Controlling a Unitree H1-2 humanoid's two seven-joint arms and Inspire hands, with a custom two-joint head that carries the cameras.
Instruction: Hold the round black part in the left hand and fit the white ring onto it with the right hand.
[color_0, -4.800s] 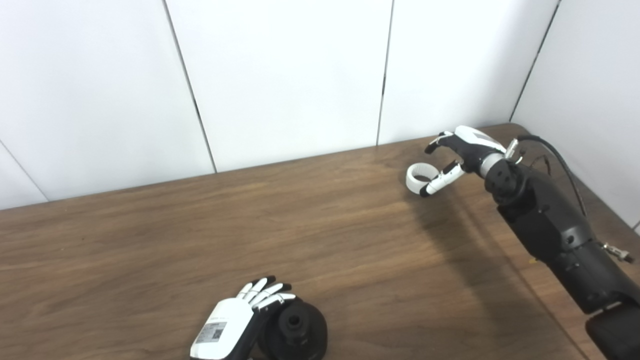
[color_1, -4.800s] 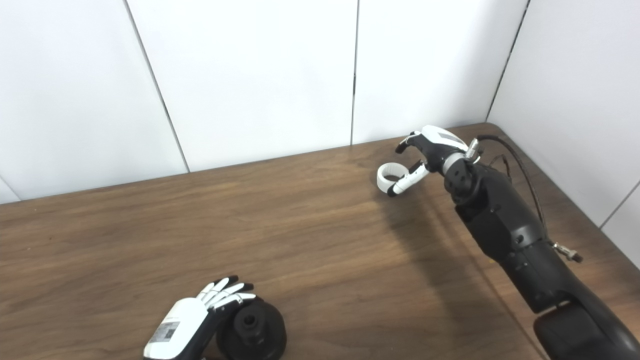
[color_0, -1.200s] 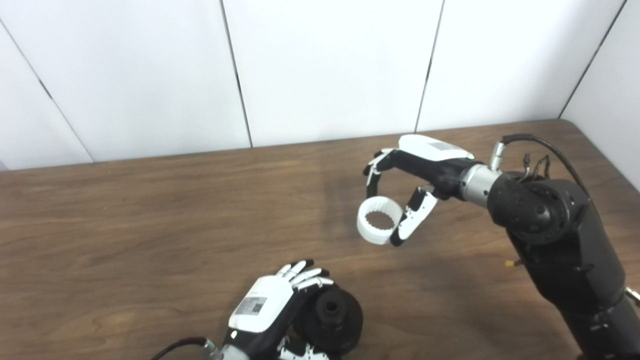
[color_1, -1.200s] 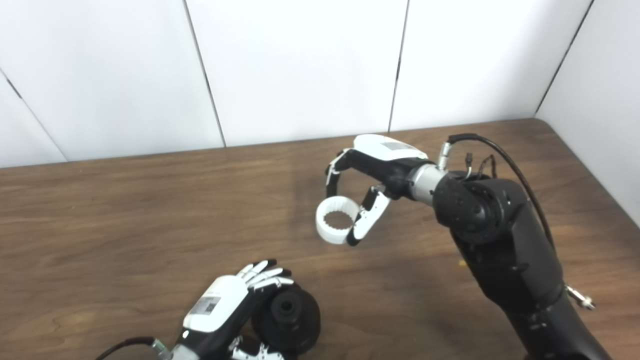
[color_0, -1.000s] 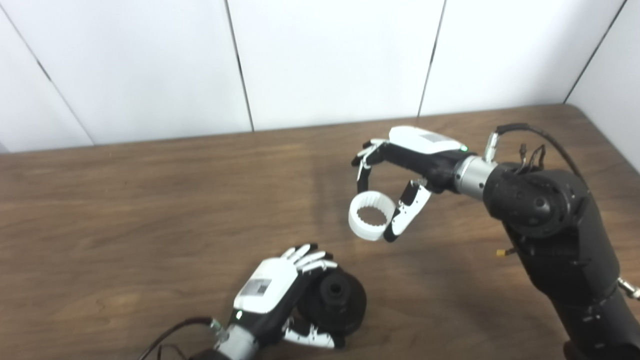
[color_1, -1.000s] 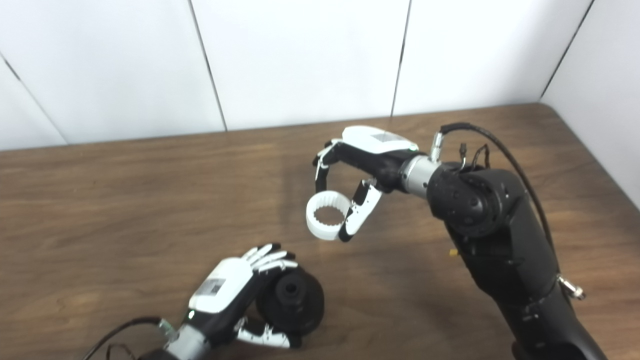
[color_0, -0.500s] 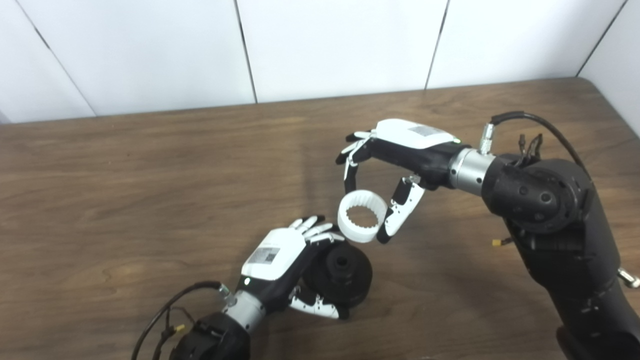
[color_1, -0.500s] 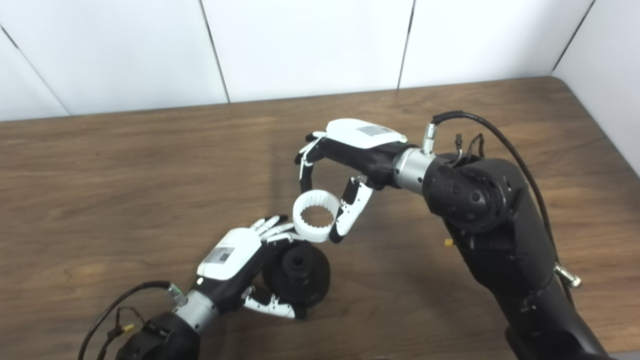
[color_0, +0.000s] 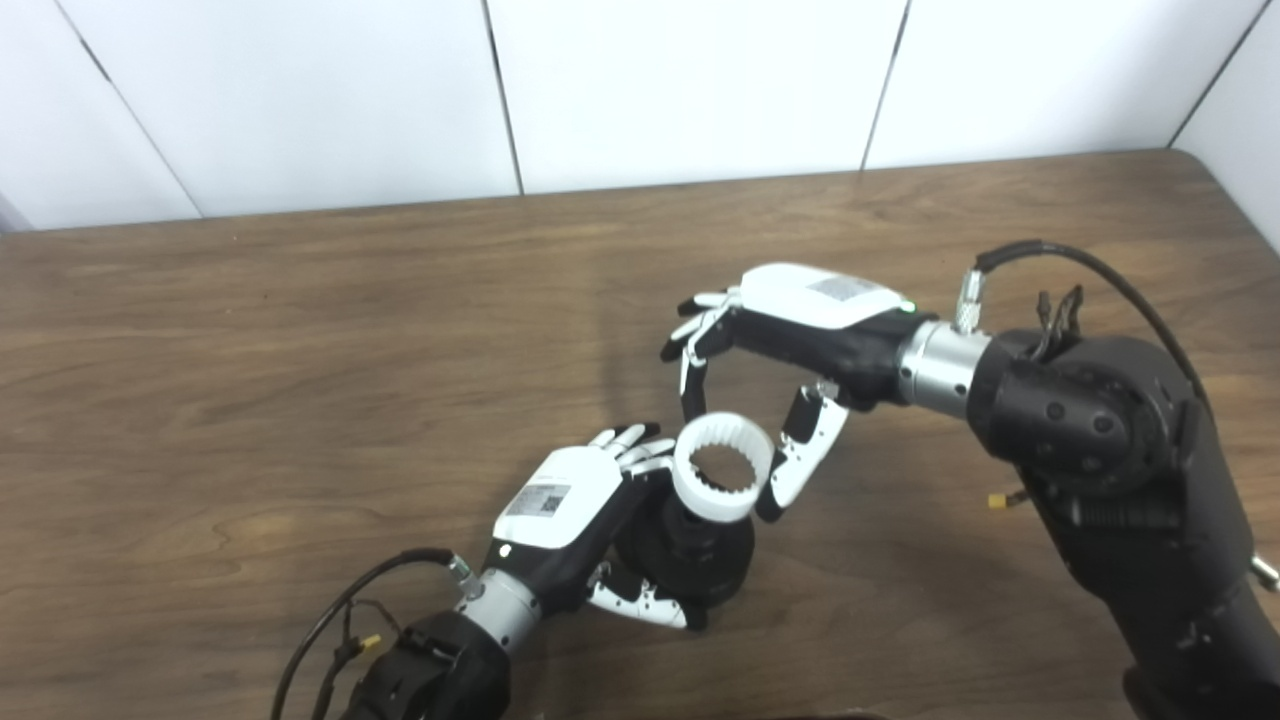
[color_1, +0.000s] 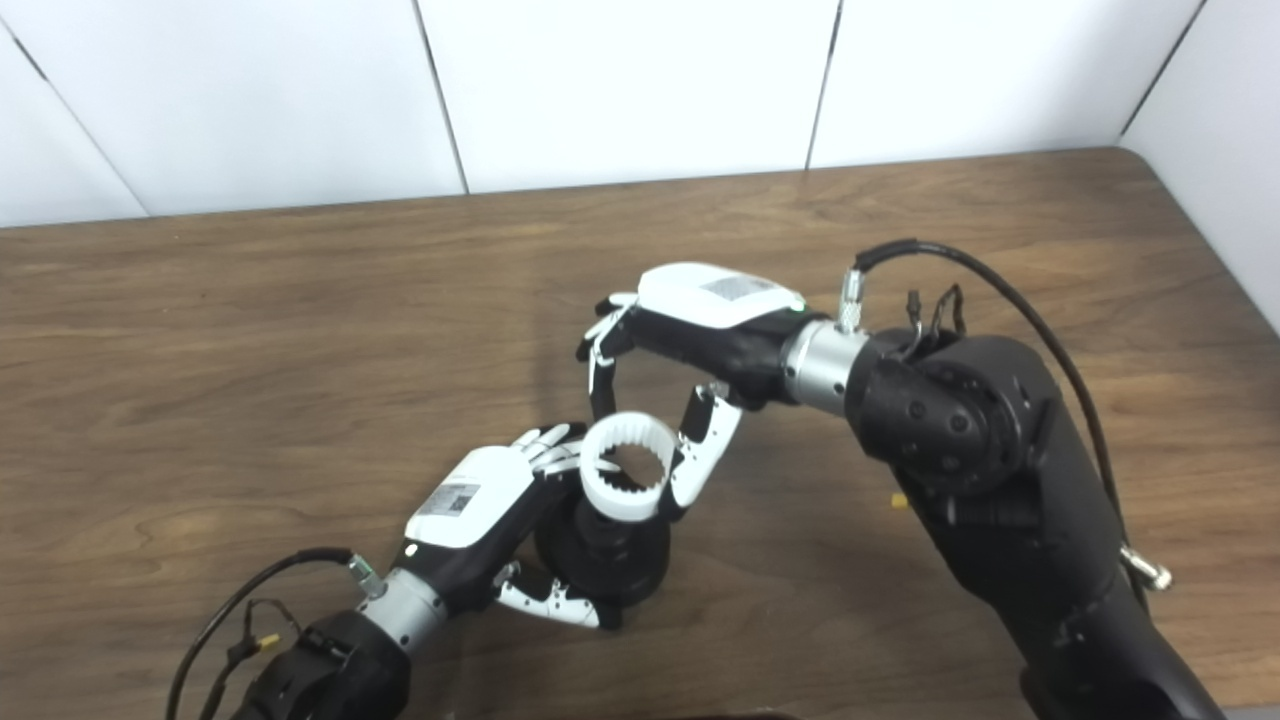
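Observation:
The round black part rests on the wooden table near its front edge, its raised hub pointing up. My left hand wraps it from the left side, fingers behind and thumb in front. The white ring, toothed on its inside, is pinched between the thumb and fingers of my right hand. The ring hovers just above the hub and hides most of it, with its opening roughly over the hub. I cannot tell whether ring and hub touch.
White wall panels close off the table at the back and on the right. A black cable loops off my right wrist, and another cable trails from my left forearm.
The right hand has carried the ring from the far right corner down and left until it hangs over the black part. The left hand has stayed open around the part. The camera has tilted down.

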